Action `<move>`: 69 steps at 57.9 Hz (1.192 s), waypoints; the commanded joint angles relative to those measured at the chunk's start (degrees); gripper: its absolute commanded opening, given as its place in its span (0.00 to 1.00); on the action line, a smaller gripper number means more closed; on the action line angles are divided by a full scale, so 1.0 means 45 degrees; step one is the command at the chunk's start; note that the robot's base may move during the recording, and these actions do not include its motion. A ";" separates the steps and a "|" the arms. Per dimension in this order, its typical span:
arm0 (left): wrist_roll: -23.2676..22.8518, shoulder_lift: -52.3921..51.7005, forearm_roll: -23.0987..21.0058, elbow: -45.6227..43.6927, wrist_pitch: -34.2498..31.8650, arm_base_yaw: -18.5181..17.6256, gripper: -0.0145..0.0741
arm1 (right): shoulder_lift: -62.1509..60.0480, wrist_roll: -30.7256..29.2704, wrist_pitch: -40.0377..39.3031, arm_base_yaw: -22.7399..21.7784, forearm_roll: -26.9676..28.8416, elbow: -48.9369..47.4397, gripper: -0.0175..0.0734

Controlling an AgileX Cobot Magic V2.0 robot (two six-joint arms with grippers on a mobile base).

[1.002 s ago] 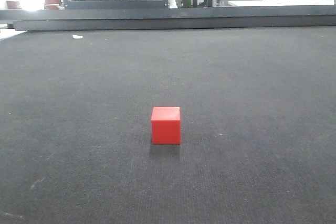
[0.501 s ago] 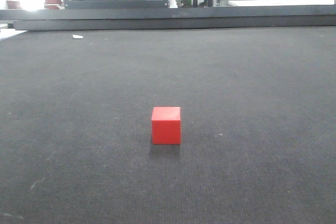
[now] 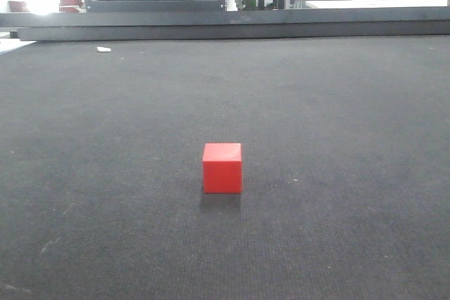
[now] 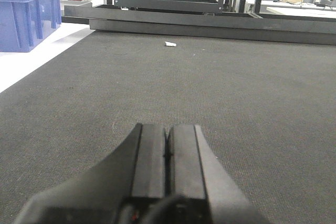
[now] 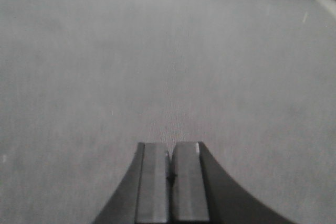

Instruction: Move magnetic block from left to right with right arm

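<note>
- The magnetic block (image 3: pixel 222 168), a small red cube, sits flat on the dark, fabric-textured worktop (image 3: pixel 337 103). In the front view it is near the middle and a little toward the near edge.
- Nothing touches the block, and it shows in neither wrist view.
- The left fingers (image 4: pixel 149 156) are pressed together with only a thin seam between them. They grasp nothing and are held well above bare worktop.
- The right fingers (image 5: pixel 155 182) are likewise clenched against each other and empty, above a blurred stretch of the same surface.
- A small white scrap (image 3: pixel 103 50) lies on the worktop near its far edge, well apart from the block.
- A black rail (image 3: pixel 225 26) runs along the far edge.
- In the left wrist view, a blue crate (image 4: pixel 26 17) stands beyond the far left corner of the worktop.
</note>
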 commanded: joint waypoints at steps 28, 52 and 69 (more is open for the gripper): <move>-0.0095 -0.0113 -0.0033 0.0114 -0.1063 -0.0045 0.02 | 0.6857 0.6756 0.2590 0.4111 -0.1381 -0.3254 0.82; -0.0095 -0.0113 -0.0033 0.0114 -0.1063 -0.0045 0.02 | 1.1733 1.0293 0.4526 0.7198 -0.1620 -0.7303 0.88; -0.0095 -0.0113 -0.0033 0.0114 -0.1063 -0.0045 0.02 | 1.5147 1.0346 0.6151 0.8509 -0.0933 -1.1224 0.88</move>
